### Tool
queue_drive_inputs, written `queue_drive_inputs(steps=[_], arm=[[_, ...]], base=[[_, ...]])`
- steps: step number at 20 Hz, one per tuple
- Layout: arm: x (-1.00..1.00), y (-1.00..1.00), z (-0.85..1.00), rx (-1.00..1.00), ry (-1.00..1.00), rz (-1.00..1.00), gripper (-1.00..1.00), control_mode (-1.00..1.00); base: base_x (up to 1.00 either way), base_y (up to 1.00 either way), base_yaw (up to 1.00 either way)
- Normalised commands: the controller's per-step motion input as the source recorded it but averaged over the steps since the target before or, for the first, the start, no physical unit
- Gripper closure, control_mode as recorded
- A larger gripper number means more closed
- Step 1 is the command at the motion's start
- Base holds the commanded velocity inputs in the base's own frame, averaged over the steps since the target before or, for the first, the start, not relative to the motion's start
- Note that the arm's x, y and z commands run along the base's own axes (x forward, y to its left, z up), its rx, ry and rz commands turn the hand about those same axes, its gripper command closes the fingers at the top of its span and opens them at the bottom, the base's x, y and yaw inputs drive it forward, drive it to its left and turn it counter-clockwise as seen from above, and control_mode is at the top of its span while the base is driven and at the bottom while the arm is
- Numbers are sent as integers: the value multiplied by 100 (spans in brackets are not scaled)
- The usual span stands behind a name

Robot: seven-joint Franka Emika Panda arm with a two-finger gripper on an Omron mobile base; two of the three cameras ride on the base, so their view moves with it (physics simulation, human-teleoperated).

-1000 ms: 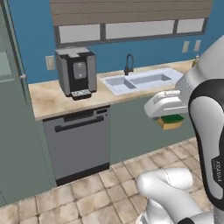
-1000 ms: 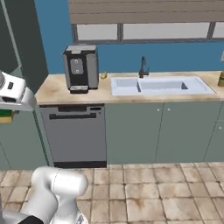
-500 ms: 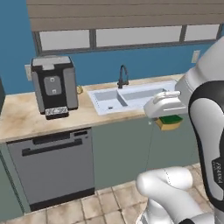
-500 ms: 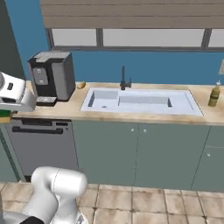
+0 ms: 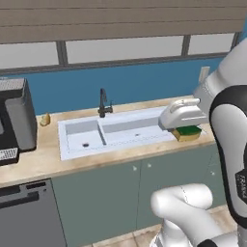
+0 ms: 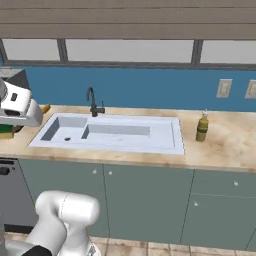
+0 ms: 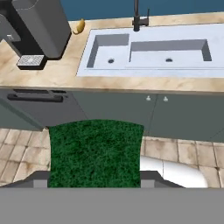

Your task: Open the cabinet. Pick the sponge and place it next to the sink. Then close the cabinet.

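Our pincer (image 5: 185,131) grips the sponge (image 7: 95,154), green scrub side toward the hand camera, held in the air before the sink (image 7: 148,51) and bench (image 7: 61,72).

one sponge (image 7: 95,154), one two-basin sink (image 6: 111,132), one coffee machine (image 7: 37,30), one bottle (image 6: 201,127)

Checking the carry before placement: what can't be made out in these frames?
- Gripper fingers: left base view, hidden by the white hand above and the sponge below; the contact itself is not visible.
- Sponge's yellow body: hand view, its green face covers it.
- Sponge in right base view: cut off by the left edge.
- Coffee machine: cut off at the left edge, left base view.
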Motion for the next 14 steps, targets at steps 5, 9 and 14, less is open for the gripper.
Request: queue_drive_inputs(steps=[5, 9, 14], arm=[[0, 0, 0, 0, 0, 0, 100, 100], [0, 0, 0, 0, 0, 0, 100, 100], [0, 0, 0, 0, 0, 0, 100, 100]], base=[[8, -14, -1], [20, -64, 0], [17, -92, -6]])
